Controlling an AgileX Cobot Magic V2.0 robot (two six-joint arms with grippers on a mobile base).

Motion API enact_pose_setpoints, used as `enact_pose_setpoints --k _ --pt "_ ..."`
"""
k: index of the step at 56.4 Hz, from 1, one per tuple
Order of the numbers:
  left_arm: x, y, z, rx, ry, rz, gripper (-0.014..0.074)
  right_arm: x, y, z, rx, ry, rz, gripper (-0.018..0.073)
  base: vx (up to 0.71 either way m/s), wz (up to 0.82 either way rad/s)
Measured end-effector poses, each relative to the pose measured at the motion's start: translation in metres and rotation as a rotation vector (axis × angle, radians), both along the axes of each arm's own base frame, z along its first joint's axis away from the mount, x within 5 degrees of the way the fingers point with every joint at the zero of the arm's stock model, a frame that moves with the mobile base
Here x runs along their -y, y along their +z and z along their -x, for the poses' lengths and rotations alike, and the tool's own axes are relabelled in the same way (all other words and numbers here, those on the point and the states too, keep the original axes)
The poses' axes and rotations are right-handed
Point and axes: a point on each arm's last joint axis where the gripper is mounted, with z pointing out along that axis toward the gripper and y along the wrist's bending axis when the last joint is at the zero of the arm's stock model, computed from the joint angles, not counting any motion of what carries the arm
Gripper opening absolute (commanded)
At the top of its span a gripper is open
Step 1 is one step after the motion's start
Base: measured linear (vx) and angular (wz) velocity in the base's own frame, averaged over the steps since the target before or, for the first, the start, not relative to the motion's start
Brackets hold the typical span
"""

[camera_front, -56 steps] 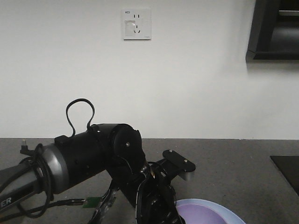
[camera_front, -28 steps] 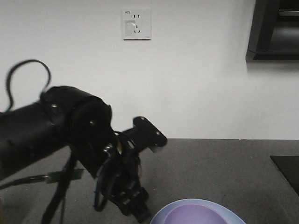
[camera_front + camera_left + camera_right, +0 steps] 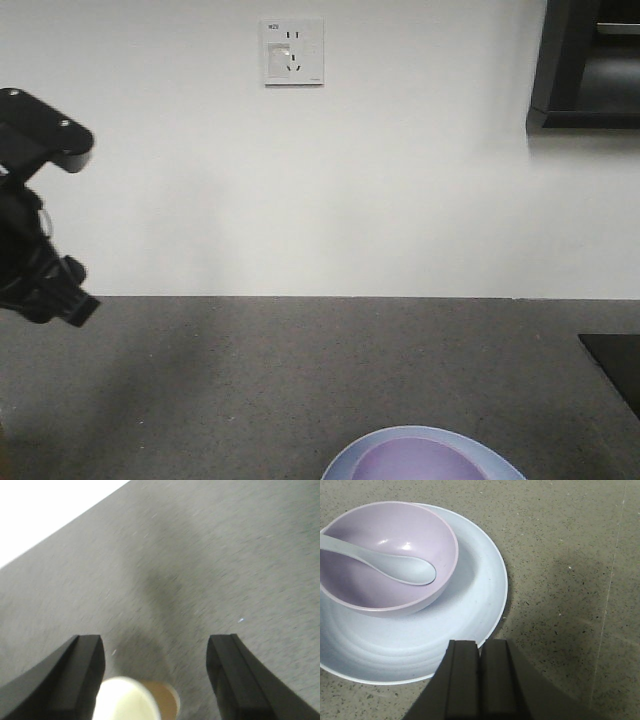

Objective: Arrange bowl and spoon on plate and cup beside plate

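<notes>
An indoor room set up like a kitchen counter, perhaps a lab. A grey speckled stone-look table [image 3: 250, 380] meets a bare white wall [image 3: 400, 200]. One power socket [image 3: 292, 51] sits at 12 o'clock and a dark cabinet [image 3: 585, 65] at 2 o'clock. A plate [image 3: 342, 462] with a bowl [image 3: 420, 462] lies at 6 o'clock.

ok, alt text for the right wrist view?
A small lavender-purple glossy bowl sits on a wider shallow light-blue plate, with a pale blue-white plastic spoon lying in the bowl, scoop pointing right. The right gripper, jaws shut and empty, fills the bottom foreground above a grey speckled countertop.
</notes>
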Motion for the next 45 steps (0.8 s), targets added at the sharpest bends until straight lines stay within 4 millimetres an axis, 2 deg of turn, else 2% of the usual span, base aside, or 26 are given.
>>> enact_pose_setpoints --k 10,20,33,45 --pt "-0.029 -0.040 -0.002 -0.133 0.108 -0.043 0.0559 0.000 0.000 0.000 0.003 0.000 0.000 -0.0008 0.00 0.00" --pt "-0.029 -0.077 0.001 -0.267 0.112 -0.034 0.0559 0.000 0.001 0.000 0.008 -0.001 -0.001 -0.0008 0.00 0.00" --pt "-0.027 -0.089 0.001 -0.301 0.106 -0.026 0.0559 0.000 0.001 -0.001 0.020 -0.003 -0.004 -0.0008 0.00 0.00" --pt "-0.026 -0.100 -0.008 -0.336 0.123 -0.044 0.0559 0.000 0.001 -0.001 0.021 -0.003 -0.004 -0.0008 0.00 0.00"
